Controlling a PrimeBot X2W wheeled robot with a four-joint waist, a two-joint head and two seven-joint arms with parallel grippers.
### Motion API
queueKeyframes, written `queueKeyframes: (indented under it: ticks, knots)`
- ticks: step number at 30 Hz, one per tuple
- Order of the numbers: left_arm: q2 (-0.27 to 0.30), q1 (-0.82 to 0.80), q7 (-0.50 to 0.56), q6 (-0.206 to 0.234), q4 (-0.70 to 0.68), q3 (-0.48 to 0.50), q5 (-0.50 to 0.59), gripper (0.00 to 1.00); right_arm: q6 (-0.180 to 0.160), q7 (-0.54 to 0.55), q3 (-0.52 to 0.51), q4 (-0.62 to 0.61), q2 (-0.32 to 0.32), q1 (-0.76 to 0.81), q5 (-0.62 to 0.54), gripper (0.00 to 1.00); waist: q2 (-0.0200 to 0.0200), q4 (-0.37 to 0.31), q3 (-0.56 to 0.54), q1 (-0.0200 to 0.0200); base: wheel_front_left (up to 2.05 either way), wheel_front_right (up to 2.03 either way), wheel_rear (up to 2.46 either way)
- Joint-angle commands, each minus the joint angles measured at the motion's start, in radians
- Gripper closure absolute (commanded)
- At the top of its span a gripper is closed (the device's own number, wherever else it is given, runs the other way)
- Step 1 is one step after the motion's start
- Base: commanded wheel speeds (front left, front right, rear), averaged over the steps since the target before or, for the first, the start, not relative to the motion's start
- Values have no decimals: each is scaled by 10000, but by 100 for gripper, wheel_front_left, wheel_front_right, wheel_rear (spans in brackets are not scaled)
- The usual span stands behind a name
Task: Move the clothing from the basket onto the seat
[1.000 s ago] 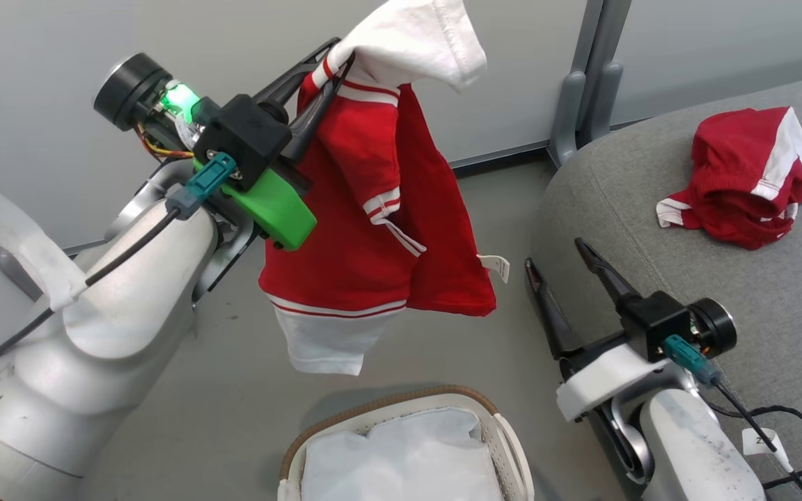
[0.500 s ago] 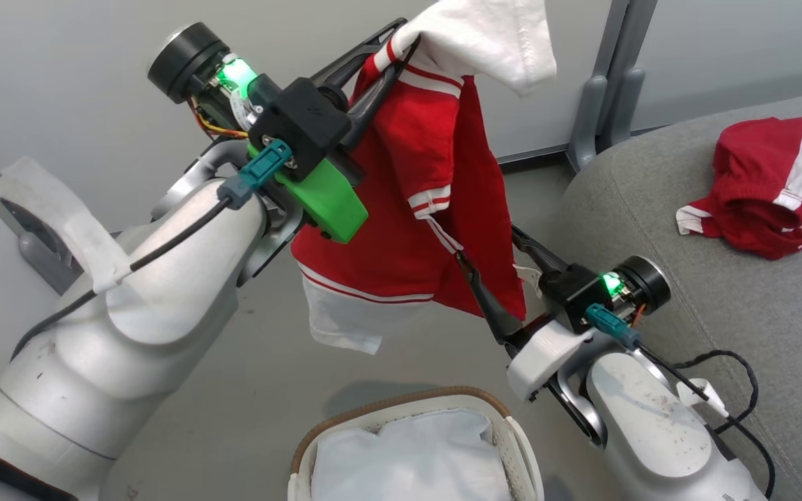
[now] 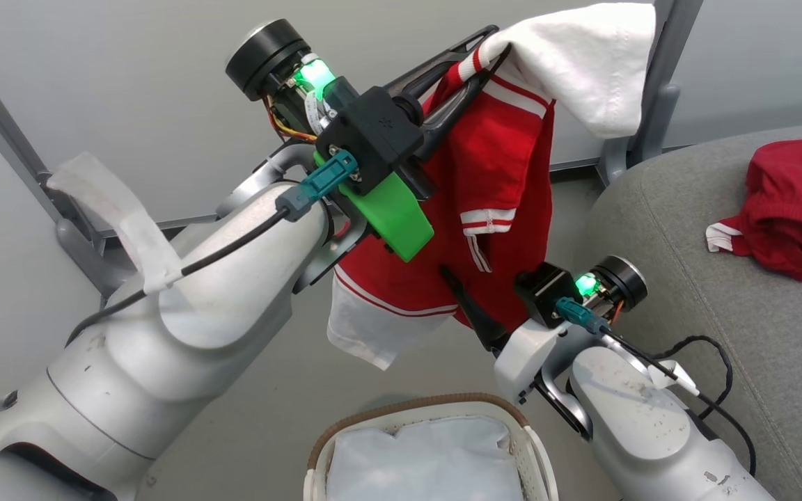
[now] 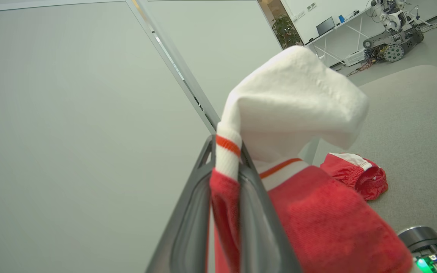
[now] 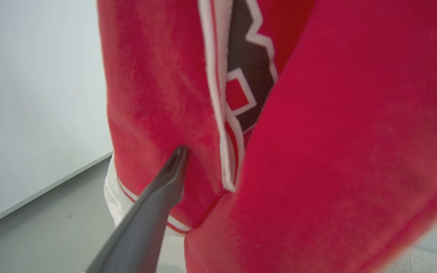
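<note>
Before pale grey wall panels, our left end effector is pinched on the white-striped edge of a soft bright red garment, holding it high so it hangs clear of the oval white perforated basket below. Our right end effector reaches into the hem, probably to steady it; one finger is hidden, but the jaws are wide open. Another red garment lies on the large grey woven seat.

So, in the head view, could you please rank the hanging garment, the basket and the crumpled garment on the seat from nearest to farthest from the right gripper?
1. The hanging garment, directly at the right gripper, upper middle.
2. The basket, below it, at the view's bottom edge.
3. The crumpled garment, far right, lying on the seat.
</note>
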Motion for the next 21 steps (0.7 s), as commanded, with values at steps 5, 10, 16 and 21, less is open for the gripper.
queueKeyframes:
  ticks: [5,10,16,21]
  knots:
    - [179,244,8,23,-29,74,-320,100,-11,-24,62,-30,-39,-160,229,100,0,128,-19,0,0,0,0]
    - [372,793,-121,170,101,372,-771,100,-12,-24,-252,-242,-39,-51,174,100,0,88,13,0,0,0,0]
    - [413,2192,-371,445,472,915,-1575,57,-12,-24,-1110,-546,-37,160,48,100,0,1,67,0,0,0,0]
    - [140,3373,-445,519,582,1255,-1893,0,-12,-24,-1853,-720,-36,302,-188,100,0,45,111,0,0,0,0]
